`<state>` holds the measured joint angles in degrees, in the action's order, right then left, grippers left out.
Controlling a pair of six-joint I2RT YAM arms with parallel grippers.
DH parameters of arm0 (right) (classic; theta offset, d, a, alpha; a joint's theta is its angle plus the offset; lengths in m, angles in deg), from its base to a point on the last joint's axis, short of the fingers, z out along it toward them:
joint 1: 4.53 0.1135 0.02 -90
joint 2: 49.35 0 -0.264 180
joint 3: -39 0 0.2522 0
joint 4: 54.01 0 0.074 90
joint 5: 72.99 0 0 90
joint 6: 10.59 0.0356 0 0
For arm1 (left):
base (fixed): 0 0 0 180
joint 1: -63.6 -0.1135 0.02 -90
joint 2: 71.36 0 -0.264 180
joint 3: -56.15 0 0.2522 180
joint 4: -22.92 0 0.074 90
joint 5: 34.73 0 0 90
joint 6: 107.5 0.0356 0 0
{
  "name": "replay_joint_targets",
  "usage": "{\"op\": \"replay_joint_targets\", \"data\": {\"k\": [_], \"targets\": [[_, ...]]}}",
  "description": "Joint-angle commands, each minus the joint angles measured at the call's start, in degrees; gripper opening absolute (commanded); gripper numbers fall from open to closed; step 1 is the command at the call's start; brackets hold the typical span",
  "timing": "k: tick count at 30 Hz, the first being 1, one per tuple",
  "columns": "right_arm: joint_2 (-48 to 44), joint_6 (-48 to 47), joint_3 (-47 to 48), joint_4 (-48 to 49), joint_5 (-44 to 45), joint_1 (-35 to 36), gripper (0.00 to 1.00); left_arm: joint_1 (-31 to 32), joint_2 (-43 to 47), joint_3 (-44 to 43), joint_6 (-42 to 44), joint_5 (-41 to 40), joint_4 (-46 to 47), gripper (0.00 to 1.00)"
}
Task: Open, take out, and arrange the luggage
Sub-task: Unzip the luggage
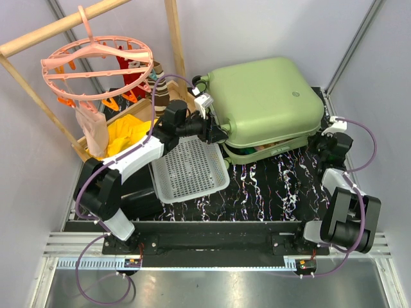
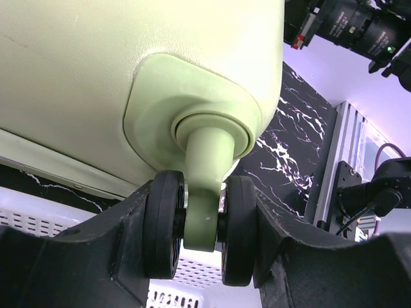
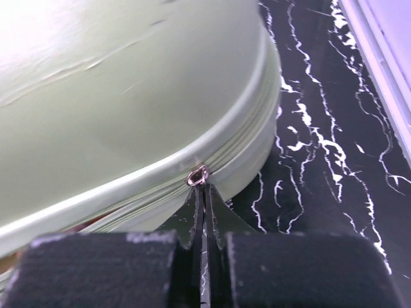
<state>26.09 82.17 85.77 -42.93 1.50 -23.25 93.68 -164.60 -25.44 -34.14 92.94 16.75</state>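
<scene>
**Top external view: both sets of fingers working on the luggage**

Nearest the arm bases, the black marbled counter (image 1: 270,186) is lying bare, with a white perforated basket (image 1: 189,170) sitting on it just left of centre. Beyond that, the luggage (image 1: 266,102) is lying flat at the far right of the counter, its near seam gaping slightly.

At its left corner, the left fingers (image 2: 109,250) are spreading around a twin caster wheel (image 2: 164,221), one pad pressing each outer face. At the right corner, the right fingers (image 3: 192,218) are pressing together on the zipper pull (image 3: 198,176) – its small metal ring is showing just at their tips.

The shell is looking stiff, smooth and rounded, so it is probably offering little to grab on its broad faces and sliding rather than flexing. It is likely bulky and heavy for these arms. The better holds are looking like the pull for running the zip, the wheel for steadying, and the lid's rim for lifting.

Farthest back on the left, a pink round hanger (image 1: 96,64) is hanging from a wooden rack (image 1: 38,35).
</scene>
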Motion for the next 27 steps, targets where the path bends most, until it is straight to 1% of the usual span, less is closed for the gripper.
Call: {"op": "replay_joint_targets", "data": {"k": [1, 5, 11, 12, 13, 16, 19, 23, 27], "targets": [[3.65, -2.50, 6.18, 1.79, 12.69, -0.70, 0.00, -5.21, 5.87, -0.11, -0.32, -12.97, 4.18, 0.00], [8.13, -2.50, 9.25, 1.09, 16.72, -0.70, 0.00, -5.21, 6.04, 0.42, -0.58, -12.71, 4.71, 0.00], [11.74, -4.26, 12.77, 0.65, 21.30, -0.70, 0.00, -5.30, 5.69, 0.51, -0.32, -12.71, 3.75, 0.00], [12.10, -4.17, 13.47, 0.56, 21.74, -0.70, 0.00, -4.87, 5.34, 0.07, 0.03, -13.84, 2.87, 0.00], [12.19, -3.56, 13.74, 0.39, 22.18, -0.70, 0.00, -4.43, 5.17, -0.89, 1.42, -14.46, 0.86, 0.00], [11.92, -3.12, 13.31, 0.47, 24.21, -0.70, 0.00, -2.40, 4.64, -2.12, 3.72, -17.01, -1.35, 0.00], [11.14, -3.12, 12.08, 0.30, 26.92, -0.70, 0.00, -1.79, 4.29, -2.39, 3.11, -16.31, -1.36, 0.00], [8.86, -0.66, 9.62, -0.32, 32.10, -0.79, 0.00, -0.56, 4.29, -2.22, 2.93, -16.23, -1.36, 0.00], [6.92, 0.05, 8.38, -1.63, 35.19, -0.79, 0.00, 2.16, 4.11, -1.87, 2.93, -16.05, -1.18, 0.00]]}}
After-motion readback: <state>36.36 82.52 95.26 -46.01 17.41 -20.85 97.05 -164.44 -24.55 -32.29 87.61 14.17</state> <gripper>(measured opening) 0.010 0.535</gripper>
